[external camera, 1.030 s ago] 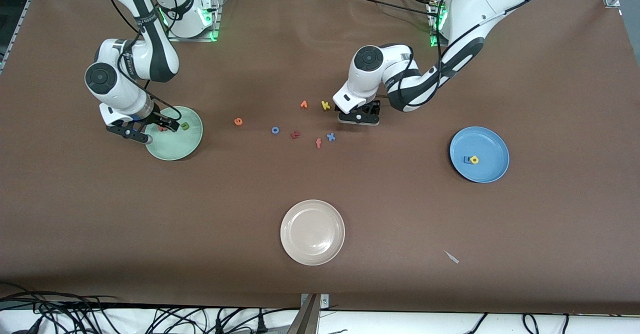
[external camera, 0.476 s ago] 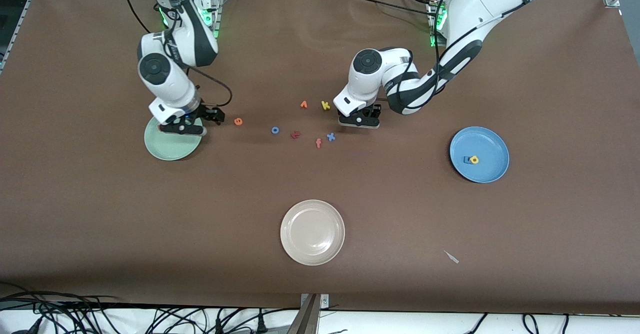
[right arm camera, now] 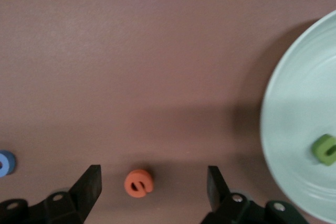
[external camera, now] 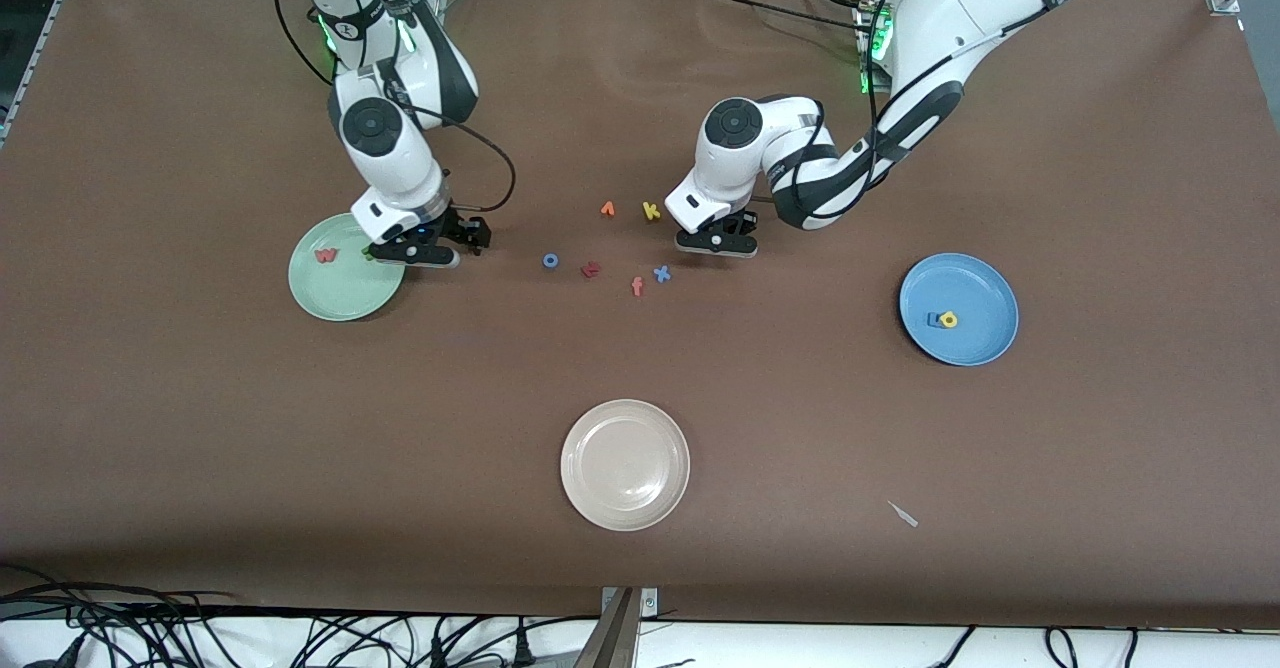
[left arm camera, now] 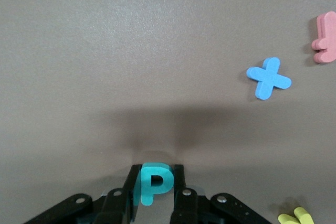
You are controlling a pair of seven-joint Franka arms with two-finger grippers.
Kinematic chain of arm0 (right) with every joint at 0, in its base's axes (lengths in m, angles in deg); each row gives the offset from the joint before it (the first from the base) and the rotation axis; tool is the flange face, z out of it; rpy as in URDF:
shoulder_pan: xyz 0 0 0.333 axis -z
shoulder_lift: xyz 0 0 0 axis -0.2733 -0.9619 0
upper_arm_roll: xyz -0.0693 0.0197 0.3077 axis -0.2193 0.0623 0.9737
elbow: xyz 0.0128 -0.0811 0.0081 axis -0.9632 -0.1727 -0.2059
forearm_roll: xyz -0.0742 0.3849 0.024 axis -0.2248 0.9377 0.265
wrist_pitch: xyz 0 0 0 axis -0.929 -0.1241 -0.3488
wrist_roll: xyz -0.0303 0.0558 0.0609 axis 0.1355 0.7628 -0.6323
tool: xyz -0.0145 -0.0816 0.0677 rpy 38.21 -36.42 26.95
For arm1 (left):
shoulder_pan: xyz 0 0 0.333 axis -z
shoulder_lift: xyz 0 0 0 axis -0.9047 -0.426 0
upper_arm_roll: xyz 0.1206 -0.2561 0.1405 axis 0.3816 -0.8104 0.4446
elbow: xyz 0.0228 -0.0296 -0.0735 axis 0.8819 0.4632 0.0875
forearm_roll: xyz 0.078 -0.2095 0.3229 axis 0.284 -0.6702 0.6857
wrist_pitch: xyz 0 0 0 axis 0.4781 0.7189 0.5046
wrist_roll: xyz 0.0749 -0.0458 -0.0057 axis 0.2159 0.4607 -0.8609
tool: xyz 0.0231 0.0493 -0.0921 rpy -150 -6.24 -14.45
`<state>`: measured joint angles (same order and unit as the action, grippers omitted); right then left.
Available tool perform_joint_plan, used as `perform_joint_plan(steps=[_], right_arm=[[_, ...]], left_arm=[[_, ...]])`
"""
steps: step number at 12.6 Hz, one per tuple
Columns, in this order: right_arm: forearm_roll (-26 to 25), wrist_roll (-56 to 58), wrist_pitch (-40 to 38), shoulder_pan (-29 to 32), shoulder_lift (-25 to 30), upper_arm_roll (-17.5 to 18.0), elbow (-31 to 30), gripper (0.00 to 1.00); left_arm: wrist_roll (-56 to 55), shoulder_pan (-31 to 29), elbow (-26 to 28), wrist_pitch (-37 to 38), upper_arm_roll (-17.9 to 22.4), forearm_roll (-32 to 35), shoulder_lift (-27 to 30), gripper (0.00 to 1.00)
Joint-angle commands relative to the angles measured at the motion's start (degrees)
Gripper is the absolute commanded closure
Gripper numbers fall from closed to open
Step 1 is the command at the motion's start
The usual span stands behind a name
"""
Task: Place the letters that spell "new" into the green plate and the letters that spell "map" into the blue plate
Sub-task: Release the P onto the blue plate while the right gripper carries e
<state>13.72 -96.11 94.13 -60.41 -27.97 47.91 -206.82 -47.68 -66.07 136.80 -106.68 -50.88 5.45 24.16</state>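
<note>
Since the earlier frame, the right gripper (external camera: pixel 440 244) has swung away from the green plate (external camera: pixel 345 293) and now hangs over the orange "e" (right arm camera: pixel 139 183). Its jaws are spread wide, with the "e" lying on the surface between them, not yet touched. The left gripper (external camera: pixel 716 239) has squeezed its jaws tight on the teal "p" (left arm camera: pixel 154 183), just beside the yellow "k" (external camera: pixel 651 211).

On the green plate, the salmon-red "w" (external camera: pixel 326 255) and the green "n" (right arm camera: pixel 326 149) are already in, so only the "e" is left for "new".

On the blue plate (external camera: pixel 985 278), toward the left arm's end of the surface, sit the blue "m" (external camera: pixel 934 320) and the yellow "a" (external camera: pixel 948 320), touching each other. The "p" is the last one for "map" and has yet to be carried there.

Between the two arms lie the spare letters: a blue "o" (external camera: pixel 550 260), a dark red "t" (external camera: pixel 591 269), a blue "x" (external camera: pixel 661 273) and more. The cream-white plate (external camera: pixel 625 464) sits nearest the front camera.
</note>
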Motion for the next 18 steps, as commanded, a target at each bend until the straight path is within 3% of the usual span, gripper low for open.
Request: perform_joint_plan(steps=[1, 3, 6, 8, 11, 14, 18], right_arm=[[-0.01, -3.39, 1.45, -0.88, -1.2, 0.75, -0.24, 0.28], [-0.01, -5.5, 1.45, -2.11, -2.16, 0.75, -0.32, 0.35], [0.08, -6.21, 3.72, -3.17, -3.4, 0.75, -1.46, 0.39], [0.08, -6.21, 4.44, -3.35, -3.49, 0.75, -1.9, 0.44], [0.08, -6.21, 4.44, -3.35, -3.49, 0.75, -1.99, 0.62], [0.08, -6.21, 4.44, -3.17, -3.49, 0.66, -1.99, 0.81], [0.17, -6.47, 4.0, -3.17, -1.21, -0.39, -1.56, 0.85]], left_arm=[[-0.93, -1.17, -0.88, 1.52, 0.19, 2.12, 0.24, 1.0], [5.09, -6.51, -1.06, 5.72, -1.47, 0.9, 1.03, 1.0], [16.78, -18.11, -2.38, 14.94, -9.02, -2.79, 0.95, 1.0], [26.79, -23.14, -6.66, 23.1, -10.97, -6.3, 0.95, 1.0], [41.29, -25.34, -15.45, 34.99, -9.05, -7.9, 0.25, 1.0], [53.78, -30.43, -16.88, 37.39, -7.38, -7.55, 0.33, 1.0], [67.95, -31.24, -18.02, 37.04, 0.08, -6.58, 0.25, 1.0]])
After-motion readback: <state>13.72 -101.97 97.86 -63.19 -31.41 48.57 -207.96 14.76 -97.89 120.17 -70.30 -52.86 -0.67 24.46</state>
